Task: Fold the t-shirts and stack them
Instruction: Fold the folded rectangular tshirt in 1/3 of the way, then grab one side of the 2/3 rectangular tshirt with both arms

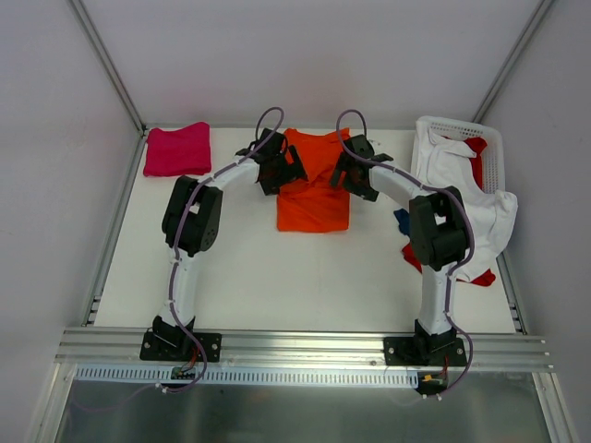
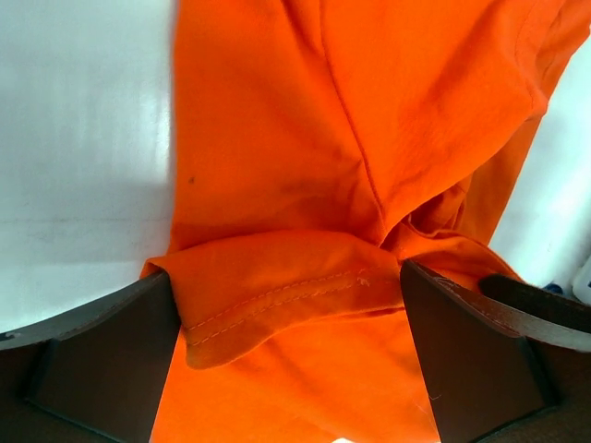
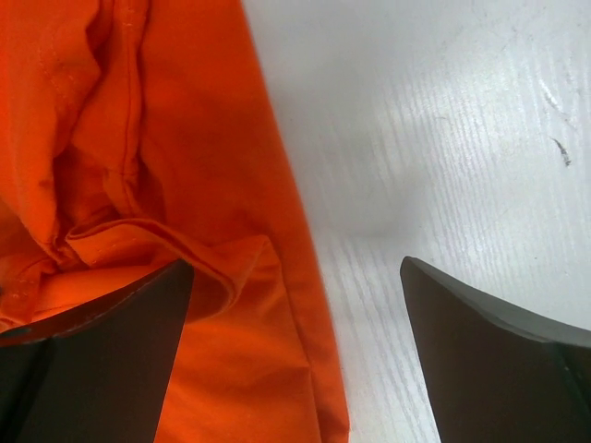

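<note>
At far right, basket [image 1: 459, 123] holds white t-shirt [image 1: 450, 168] — left gripper [image 1: 295, 172], right gripper [image 1: 339, 174] agape over orange t-shirt [image 1: 314, 209].

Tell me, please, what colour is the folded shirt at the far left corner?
The shirt is magenta-pink, seen best in the top external view.

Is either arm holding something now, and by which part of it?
Nothing is held. The left gripper and right gripper have open jaws over the orange shirt.
</note>
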You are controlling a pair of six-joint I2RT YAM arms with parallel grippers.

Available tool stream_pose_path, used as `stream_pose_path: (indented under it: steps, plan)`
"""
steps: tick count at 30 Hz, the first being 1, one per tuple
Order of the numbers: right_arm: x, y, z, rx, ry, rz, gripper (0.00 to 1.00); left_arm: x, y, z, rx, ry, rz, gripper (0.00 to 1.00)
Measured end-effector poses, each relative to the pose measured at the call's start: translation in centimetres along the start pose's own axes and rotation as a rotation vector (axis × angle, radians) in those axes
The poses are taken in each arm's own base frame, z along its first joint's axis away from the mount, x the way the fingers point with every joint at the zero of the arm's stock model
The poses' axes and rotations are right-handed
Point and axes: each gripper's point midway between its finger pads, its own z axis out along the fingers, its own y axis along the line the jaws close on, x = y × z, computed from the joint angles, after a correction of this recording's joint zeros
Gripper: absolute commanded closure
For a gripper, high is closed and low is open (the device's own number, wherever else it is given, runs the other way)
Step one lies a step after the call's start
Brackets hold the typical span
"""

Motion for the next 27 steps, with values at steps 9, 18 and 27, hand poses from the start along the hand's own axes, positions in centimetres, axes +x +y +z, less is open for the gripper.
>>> stream_pose_path:
  steps: [9, 18, 27]
  plan:
    - [-1.5, -1.8, -5.2, 0.022, -0.101, 0.009, 0.01, -1.5, 0.4, -5.7, -0.028, -0.108, 0.03, 0.01]
    - [-1.2, -0.8, -15.3, -0.179, -0.239, 0.028, 0.0, -0.9, 0.6, -15.9, 0.051, -0.25, -0.004, 0.01]
    - [10.6, -3.5, -9.1, -0.201, 0.047, 0.021, 0.0, 10.4, 10.0, -12.8, -0.083, -0.075, -0.147, 0.03]
